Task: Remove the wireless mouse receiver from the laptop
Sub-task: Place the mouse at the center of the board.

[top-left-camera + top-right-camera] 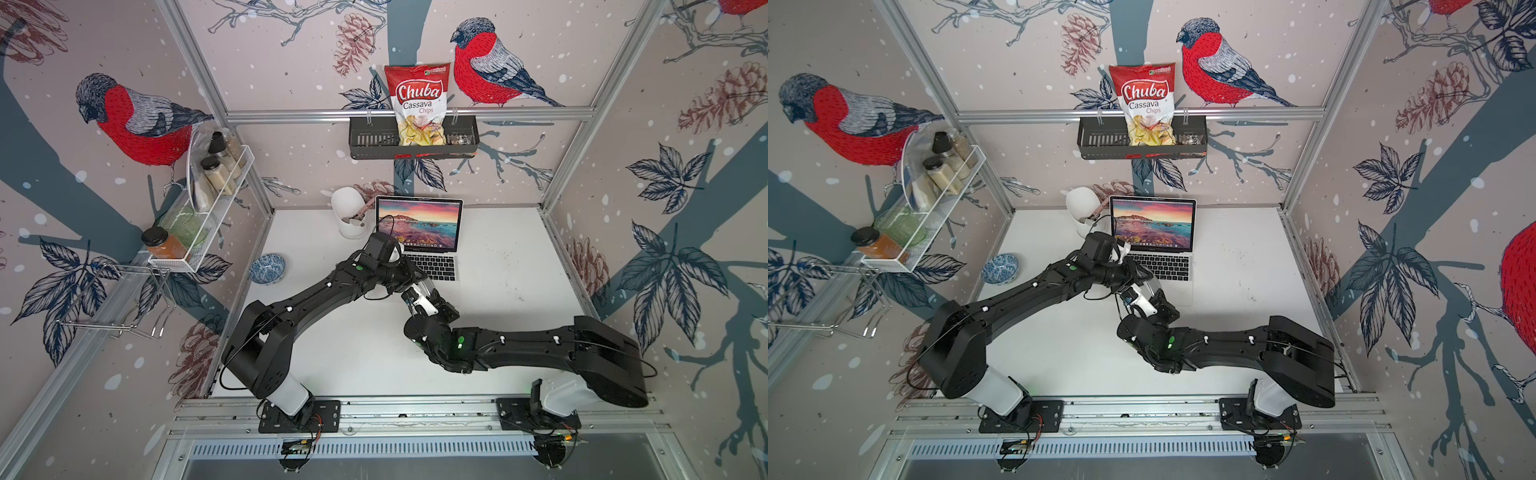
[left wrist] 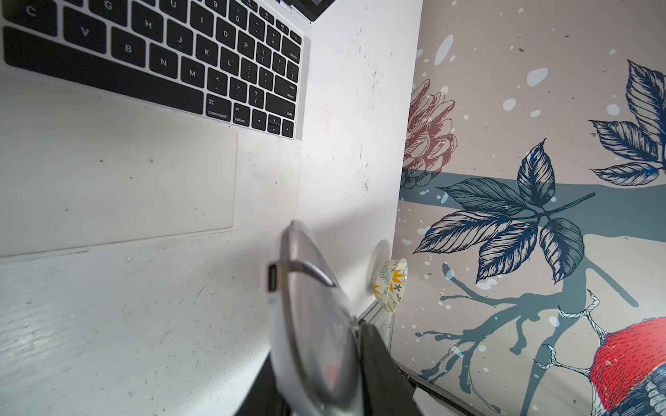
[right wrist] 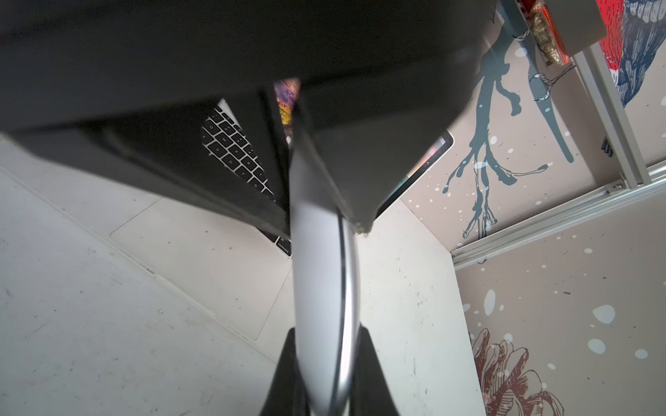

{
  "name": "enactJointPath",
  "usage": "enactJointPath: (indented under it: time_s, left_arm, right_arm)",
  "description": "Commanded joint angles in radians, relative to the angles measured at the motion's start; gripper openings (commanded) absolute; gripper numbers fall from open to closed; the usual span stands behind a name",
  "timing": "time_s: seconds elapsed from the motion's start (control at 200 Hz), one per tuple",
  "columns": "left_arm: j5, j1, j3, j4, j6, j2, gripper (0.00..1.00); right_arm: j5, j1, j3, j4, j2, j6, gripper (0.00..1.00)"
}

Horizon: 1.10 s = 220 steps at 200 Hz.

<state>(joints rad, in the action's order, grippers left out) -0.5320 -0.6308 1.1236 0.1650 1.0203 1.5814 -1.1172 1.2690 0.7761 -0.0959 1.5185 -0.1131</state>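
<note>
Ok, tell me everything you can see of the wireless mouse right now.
The wireless mouse is a smooth silver-grey oval shell over a white underside, with a small metal plug-like piece set in the white side. It is off the table, held on edge in front of the keyboard of the laptop, with the left gripper and the right gripper both closed on it.

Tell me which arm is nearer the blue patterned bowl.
Left. The left arm stretches past the blue patterned bowl, just beside it. The right arm comes in from the opposite side and ends at the mouse, well away from the bowl.
</note>
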Motion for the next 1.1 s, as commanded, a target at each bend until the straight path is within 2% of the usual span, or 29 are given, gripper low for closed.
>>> enactJointPath:
  time_s: [0.0,0.025,0.06,0.085,0.105,0.12,0.235,0.345,0.425,0.54,0.64,0.785,0.85,0.991,1.096]
  left_arm:
    - [-0.058,-0.010,-0.007,-0.030,-0.126,-0.006,0.07]
    - [-0.055,-0.010,-0.009,-0.033,-0.127,-0.007,0.19]
    - [-0.050,-0.010,-0.011,-0.040,-0.130,-0.006,0.45]
    - [-0.045,-0.010,-0.013,-0.045,-0.133,-0.006,0.75]
    - [-0.039,-0.010,-0.013,-0.047,-0.137,-0.006,0.94]
    - [-0.035,-0.010,-0.012,-0.049,-0.141,-0.005,0.97]
    - [0.037,-0.009,0.003,-0.045,-0.186,0.000,0.98]
    - [0.186,-0.008,0.020,-0.030,-0.250,-0.015,0.98]
    - [0.369,-0.008,0.029,-0.003,-0.301,-0.051,0.98]
    - [0.650,-0.007,0.016,0.013,-0.365,-0.136,0.99]
    - [0.808,-0.007,-0.023,-0.015,-0.407,-0.226,0.99]
    - [0.937,-0.007,-0.081,-0.043,-0.473,-0.340,0.99]
    - [0.979,-0.007,-0.115,-0.056,-0.497,-0.392,0.99]
    - [1.025,-0.007,-0.202,-0.075,-0.524,-0.492,0.99]
    - [1.035,-0.007,-0.245,-0.070,-0.529,-0.535,0.99]
  right_arm:
    - [0.042,-0.002,0.007,-0.043,-0.015,0.027,0.00]
    - [0.047,-0.002,0.008,-0.041,-0.017,0.027,0.00]
    - [0.052,-0.002,0.008,-0.035,-0.022,0.029,0.00]
    - [0.055,-0.001,0.010,-0.030,-0.027,0.033,0.00]
    - [0.058,0.001,0.012,-0.024,-0.031,0.036,0.00]
    - [0.062,0.001,0.011,-0.018,-0.035,0.039,0.00]
    - [0.111,-0.003,0.026,0.058,-0.078,0.080,0.00]
    - [0.235,-0.010,0.043,0.200,-0.141,0.151,0.00]
    - [0.400,-0.031,0.066,0.335,-0.193,0.214,0.00]
    - [0.704,-0.095,0.084,0.491,-0.261,0.272,0.00]
    - [0.923,-0.166,0.085,0.564,-0.340,0.280,0.00]
    - [1.223,-0.283,0.100,0.620,-0.362,0.259,0.00]
    - [1.306,-0.305,0.122,0.634,-0.347,0.243,0.00]
    - [1.571,-0.391,0.183,0.716,-0.225,0.195,0.00]
    - [1.779,-0.435,0.184,0.704,-0.148,0.184,0.00]
